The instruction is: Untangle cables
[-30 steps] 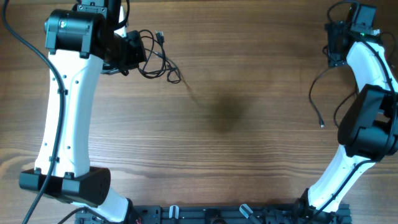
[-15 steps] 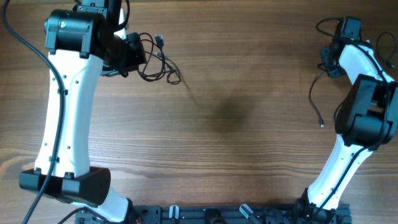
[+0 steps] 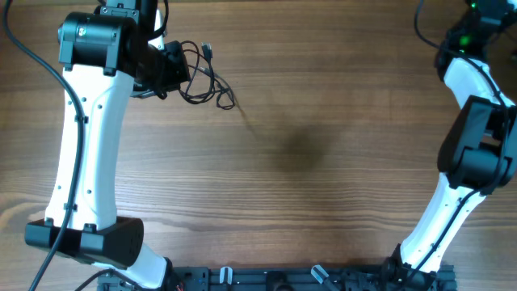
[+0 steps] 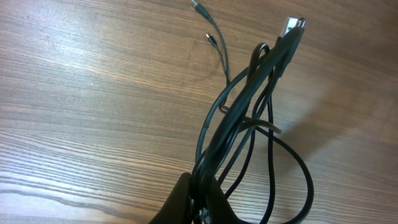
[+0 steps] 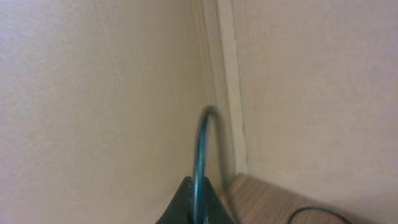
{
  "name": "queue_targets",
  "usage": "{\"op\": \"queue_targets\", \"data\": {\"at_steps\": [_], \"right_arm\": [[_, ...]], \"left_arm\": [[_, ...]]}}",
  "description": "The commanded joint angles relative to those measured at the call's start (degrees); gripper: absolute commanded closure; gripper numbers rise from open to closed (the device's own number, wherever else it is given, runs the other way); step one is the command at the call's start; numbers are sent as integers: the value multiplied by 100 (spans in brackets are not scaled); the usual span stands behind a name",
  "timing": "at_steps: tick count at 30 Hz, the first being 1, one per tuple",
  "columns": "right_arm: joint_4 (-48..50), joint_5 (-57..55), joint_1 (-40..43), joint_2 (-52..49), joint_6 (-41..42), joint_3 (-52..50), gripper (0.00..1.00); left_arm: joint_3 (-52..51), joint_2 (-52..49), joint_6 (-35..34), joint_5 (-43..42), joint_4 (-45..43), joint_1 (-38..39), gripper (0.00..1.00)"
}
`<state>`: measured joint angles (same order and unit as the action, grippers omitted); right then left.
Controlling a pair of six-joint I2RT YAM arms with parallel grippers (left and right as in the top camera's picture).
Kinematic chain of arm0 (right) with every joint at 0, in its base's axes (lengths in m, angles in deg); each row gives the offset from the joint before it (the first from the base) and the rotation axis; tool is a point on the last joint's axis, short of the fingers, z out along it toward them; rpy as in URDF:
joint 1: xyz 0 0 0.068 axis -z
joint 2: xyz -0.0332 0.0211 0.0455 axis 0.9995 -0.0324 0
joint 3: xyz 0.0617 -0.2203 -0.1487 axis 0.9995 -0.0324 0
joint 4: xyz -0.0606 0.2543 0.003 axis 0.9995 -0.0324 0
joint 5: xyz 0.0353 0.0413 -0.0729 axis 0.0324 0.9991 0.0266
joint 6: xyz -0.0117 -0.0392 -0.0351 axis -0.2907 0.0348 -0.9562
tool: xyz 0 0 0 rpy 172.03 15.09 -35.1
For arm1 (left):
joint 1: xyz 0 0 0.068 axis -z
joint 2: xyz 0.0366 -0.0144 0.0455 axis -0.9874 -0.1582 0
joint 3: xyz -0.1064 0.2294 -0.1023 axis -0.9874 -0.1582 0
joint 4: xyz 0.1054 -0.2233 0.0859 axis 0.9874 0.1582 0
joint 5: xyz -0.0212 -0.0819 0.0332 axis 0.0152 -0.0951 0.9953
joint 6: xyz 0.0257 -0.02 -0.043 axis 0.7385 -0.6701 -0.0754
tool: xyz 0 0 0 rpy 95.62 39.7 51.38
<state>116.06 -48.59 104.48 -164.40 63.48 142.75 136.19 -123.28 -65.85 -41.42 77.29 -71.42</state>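
Black cables point(image 3: 202, 81) bunched at table's point(image 3: 307, 162) far-left corner; left gripper point(image 4: 196, 202) clamped on them, anchoring. Right gripper point(image 5: 194, 202) pinches strand point(image 5: 200, 143) at far-right corner, likely to hold it apart.

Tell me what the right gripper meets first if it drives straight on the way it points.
Most likely the pale wall. The right gripper, shut on a cable, aims past the table's edge at it; nothing else shows between, though depth is hard to judge.
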Motion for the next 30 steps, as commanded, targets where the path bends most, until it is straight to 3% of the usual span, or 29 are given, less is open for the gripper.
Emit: {"op": "queue_targets", "data": {"at_steps": [1, 6, 11, 19, 28, 29, 30], "right_arm": [[74, 673, 457, -15, -153, 26, 96], [389, 1119, 1115, -94, 605, 31, 96], [334, 1373, 1493, -518, 629, 31, 96], [70, 1370, 1545, -1355, 629, 28, 96], [-518, 1373, 1534, -1582, 1062, 28, 96], [-599, 1373, 1534, -1582, 1060, 28, 92], [-647, 1373, 1534, -1582, 1058, 28, 46]], "left_arm": [[28, 116, 72, -9, -68, 7, 96], [28, 116, 70, -9, -127, 7, 96], [28, 116, 24, -72, -162, 7, 96], [28, 116, -103, -223, -378, 7, 96], [28, 116, -103, -229, -409, 7, 96], [28, 116, -101, -273, -409, 7, 96], [28, 116, -101, -299, -409, 7, 96]]}}
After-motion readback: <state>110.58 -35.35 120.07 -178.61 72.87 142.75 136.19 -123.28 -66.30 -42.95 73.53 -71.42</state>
